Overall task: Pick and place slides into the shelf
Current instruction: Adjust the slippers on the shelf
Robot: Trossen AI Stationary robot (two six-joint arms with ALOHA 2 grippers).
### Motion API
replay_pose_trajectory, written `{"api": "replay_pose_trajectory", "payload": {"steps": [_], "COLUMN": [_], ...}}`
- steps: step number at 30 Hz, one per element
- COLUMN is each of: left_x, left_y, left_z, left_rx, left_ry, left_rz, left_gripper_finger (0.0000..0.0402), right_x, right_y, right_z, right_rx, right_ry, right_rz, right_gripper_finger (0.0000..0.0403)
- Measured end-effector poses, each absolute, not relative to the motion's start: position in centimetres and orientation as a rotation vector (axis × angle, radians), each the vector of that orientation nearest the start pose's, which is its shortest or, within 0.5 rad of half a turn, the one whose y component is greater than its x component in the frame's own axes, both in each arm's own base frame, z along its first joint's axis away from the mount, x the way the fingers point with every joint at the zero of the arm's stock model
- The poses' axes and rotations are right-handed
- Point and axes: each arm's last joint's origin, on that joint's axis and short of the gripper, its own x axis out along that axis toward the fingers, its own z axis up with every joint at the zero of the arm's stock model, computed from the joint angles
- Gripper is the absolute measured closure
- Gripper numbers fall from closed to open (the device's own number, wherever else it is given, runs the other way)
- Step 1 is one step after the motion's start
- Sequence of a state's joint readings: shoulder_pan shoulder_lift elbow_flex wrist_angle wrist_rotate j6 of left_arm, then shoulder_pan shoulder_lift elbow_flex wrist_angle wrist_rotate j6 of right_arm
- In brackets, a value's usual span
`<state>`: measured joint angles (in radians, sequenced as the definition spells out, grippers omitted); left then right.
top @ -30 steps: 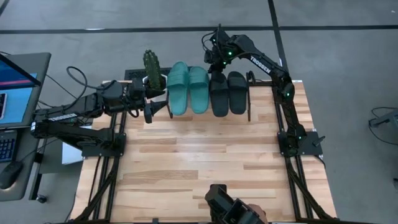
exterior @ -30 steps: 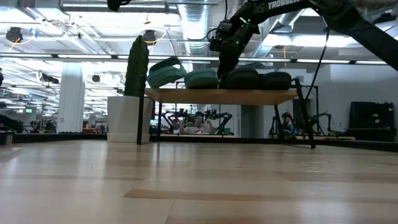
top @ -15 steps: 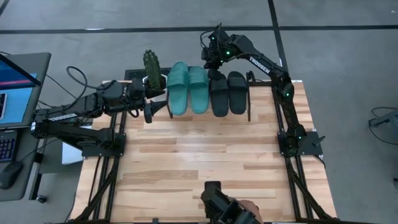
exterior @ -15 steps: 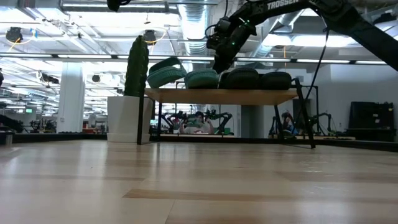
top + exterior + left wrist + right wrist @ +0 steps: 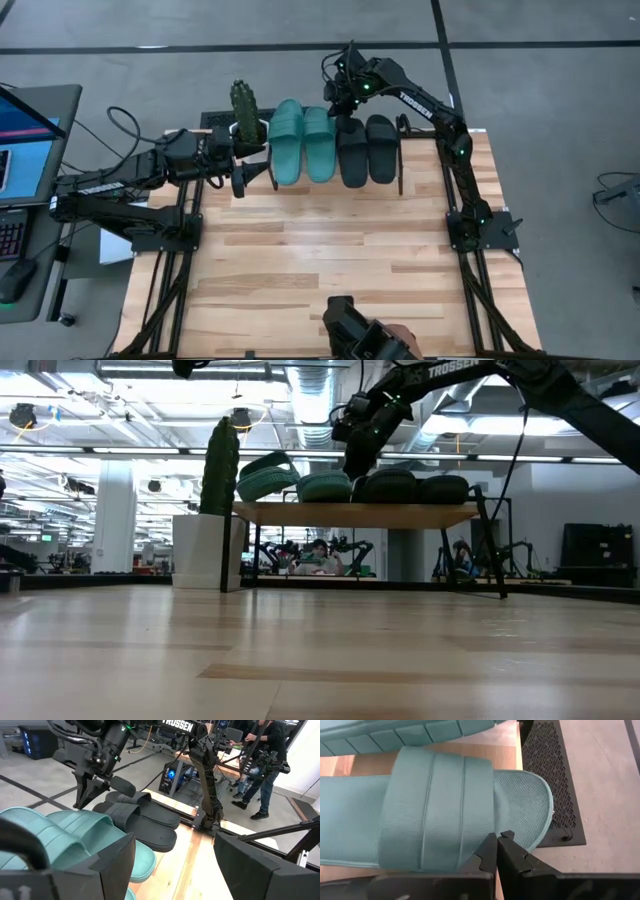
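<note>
Teal and black slides (image 5: 330, 145) sit in a row on the shelf (image 5: 355, 513), the right gripper (image 5: 342, 100) pinched closed above their far ends, empty, while the left gripper (image 5: 240, 178) waits partly open beside the shelf

At the far edge of my table (image 5: 330, 250) stands the shelf (image 5: 360, 514); on it lie two teal slides (image 5: 302, 140) beside two black slides (image 5: 366, 148), touching.
</note>
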<state>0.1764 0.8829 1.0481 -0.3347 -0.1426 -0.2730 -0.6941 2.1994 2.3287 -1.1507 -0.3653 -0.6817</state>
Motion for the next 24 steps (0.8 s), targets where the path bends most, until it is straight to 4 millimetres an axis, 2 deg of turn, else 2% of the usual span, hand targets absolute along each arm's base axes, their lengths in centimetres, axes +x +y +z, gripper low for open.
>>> {"api": "replay_pose_trajectory", "payload": {"steps": [11,17,24], "left_x": [17.57,17.57,17.57], "left_y": [3.55,3.55,3.55], "left_z": [39.07,39.07,39.06], "left_rx": [-0.275,-0.280,-0.279], "left_ry": [0.125,0.125,0.126], "left_rz": [0.340,0.340,0.340], "left_gripper_finger": [0.0145,0.0145,0.0145], "right_x": [35.83,35.97,36.29], "right_y": [-28.13,-28.64,-28.66], "right_z": [32.62,32.79,32.97], "right_rx": [-0.097,-0.140,-0.164], "right_ry": [0.958,0.968,0.939], "right_rz": [0.038,-0.047,-0.049], "right_gripper_finger": [0.0403,0.0403,0.0403]}}
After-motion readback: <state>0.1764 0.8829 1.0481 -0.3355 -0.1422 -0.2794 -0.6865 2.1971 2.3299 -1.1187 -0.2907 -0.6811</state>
